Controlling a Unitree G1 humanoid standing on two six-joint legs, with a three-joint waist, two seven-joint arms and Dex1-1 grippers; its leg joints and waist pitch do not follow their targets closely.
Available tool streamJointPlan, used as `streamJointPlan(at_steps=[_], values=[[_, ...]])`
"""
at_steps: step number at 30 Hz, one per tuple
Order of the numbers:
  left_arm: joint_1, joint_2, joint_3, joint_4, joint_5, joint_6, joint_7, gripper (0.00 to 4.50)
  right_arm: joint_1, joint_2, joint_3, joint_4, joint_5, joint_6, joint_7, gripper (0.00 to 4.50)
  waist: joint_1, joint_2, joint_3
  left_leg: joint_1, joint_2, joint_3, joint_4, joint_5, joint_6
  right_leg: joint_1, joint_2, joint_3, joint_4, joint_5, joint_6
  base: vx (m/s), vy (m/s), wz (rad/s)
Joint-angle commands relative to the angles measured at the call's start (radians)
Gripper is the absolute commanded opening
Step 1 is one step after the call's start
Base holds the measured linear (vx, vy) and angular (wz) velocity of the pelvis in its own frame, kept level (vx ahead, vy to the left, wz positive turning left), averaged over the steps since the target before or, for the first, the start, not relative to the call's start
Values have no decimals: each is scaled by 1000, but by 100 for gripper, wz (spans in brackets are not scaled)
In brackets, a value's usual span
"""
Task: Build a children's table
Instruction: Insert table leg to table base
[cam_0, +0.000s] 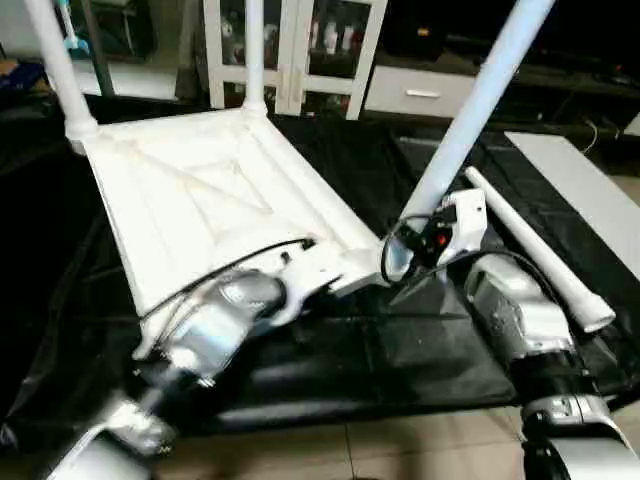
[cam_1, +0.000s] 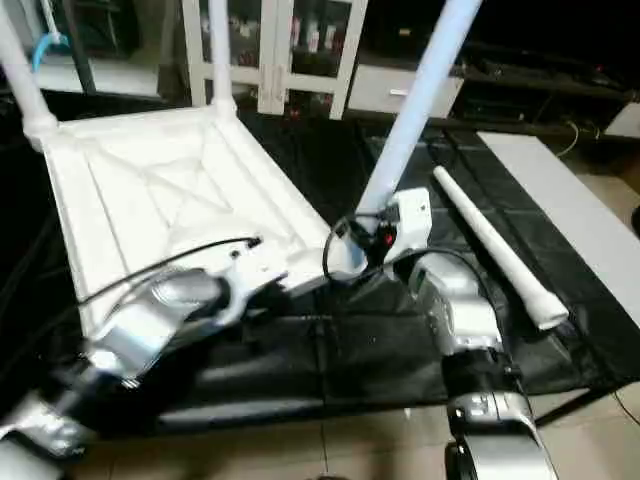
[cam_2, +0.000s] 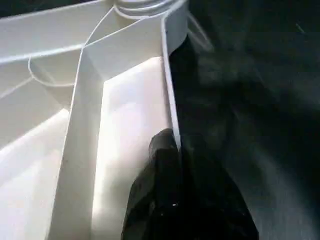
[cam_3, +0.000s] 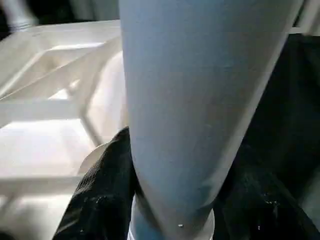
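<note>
Head views: the white table top (cam_0: 200, 200) lies upside down, ribbed underside up, on a counter (cam_0: 400, 360) draped in black sheeting, occupying the left and centre of the frame. Two legs stand upright in its far corner sockets, one at the upper left (cam_0: 60, 70) and one at top centre (cam_0: 254, 55). A third leg (cam_0: 480, 100) rises slanting from the near right corner of the top toward the upper right of the frame; the right tool (cam_3: 170, 220) grips it near its base, one black finger (cam_3: 100, 200) on each side of the tube (the wrist view shows the pale tube wedged between both fingers). The fourth leg (cam_0: 530, 250) lies loose on the black sheeting at the right of the frame, just beyond the right forearm, its wider end toward the lower right. The left tool (cam_2: 172, 150) sits at the near edge of the top, left of the third leg; its fingers are pressed together on the thin upright rim wall (cam_2: 170, 100) of the top, one black finger (cam_2: 160, 165) inside the rim and the other outside over the dark sheeting. White cabinets (cam_0: 290, 50) with glass doors stand behind the counter along the top of the frame, and a flat white board (cam_0: 590, 190) lies at the right edge.
</note>
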Motion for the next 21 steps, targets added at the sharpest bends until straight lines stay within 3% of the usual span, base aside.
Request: streamJointPlan(at_steps=[1, 5, 6, 9, 11, 15, 16, 17, 21], values=[[52, 66, -16, 3, -16, -51, -116, 0, 22, -32, 9, -63, 43, 41, 69, 185, 3, 20, -50, 14, 8, 3, -77, -356, -18, 35, -38, 32, -80, -344, -142, 0, 0, 0], [51, 153, 49, 29, -16, -159, -139, 0, 77, -55, 31, -134, 74, 76, 151, 184, 5, 28, -49, 20, 11, 4, -79, -345, -30, 31, -34, 35, -71, -300, -160, 0, 0, 0], [50, 171, 56, 29, -17, -173, -148, 0, 90, -59, 34, -146, 77, 82, 166, 184, 5, 18, -49, 21, 12, 6, -79, -345, -30, 30, -34, 35, -71, -299, -162, 0, 0, 0], [46, 196, 75, 22, -23, -179, -153, 0, 118, -63, 45, -162, 76, 89, 192, 184, 9, 25, -50, 22, 13, 7, -79, -324, -36, 32, -36, 38, -65, -281, -166, 0, 0, 0], [46, 198, 76, 16, -27, -179, -158, 0, 122, -65, 47, -165, 74, 89, 195, 184, 9, 19, -50, 20, 12, 8, -79, -315, -39, 32, -36, 38, -63, -278, -169, 0, 0, 0], [49, 152, 87, -25, -66, -216, -157, 0, 137, -66, 41, -172, 81, 103, 183, 184, 12, 21, -52, 21, 11, 10, -76, -285, -39, 35, -38, 40, -60, -259, -170, 0, 0, 0], [45, 126, 93, -33, -88, -203, -156, 45, 141, -68, 38, -173, 81, 104, 181, 184, 14, 21, -52, 22, 11, 12, -75, -274, -37, 35, -38, 41, -60, -246, -172, 0, 0, 0], [42, 116, 96, -37, -99, -195, -156, 57, 142, -68, 37, -174, 81, 104, 180, 184, 17, 21, -53, 24, 12, 13, -73, -267, -36, 34, -37, 42, -59, -235, -174, 0, 0, 0], [19, 47, 114, -78, -180, -125, -168, 66, 153, -73, 30, -187, 81, 112, 181, 184, 29, 18, -55, 21, 11, 17, -71, -215, -27, 40, -34, 43, -50, -168, -196, 0, 0, 0]])
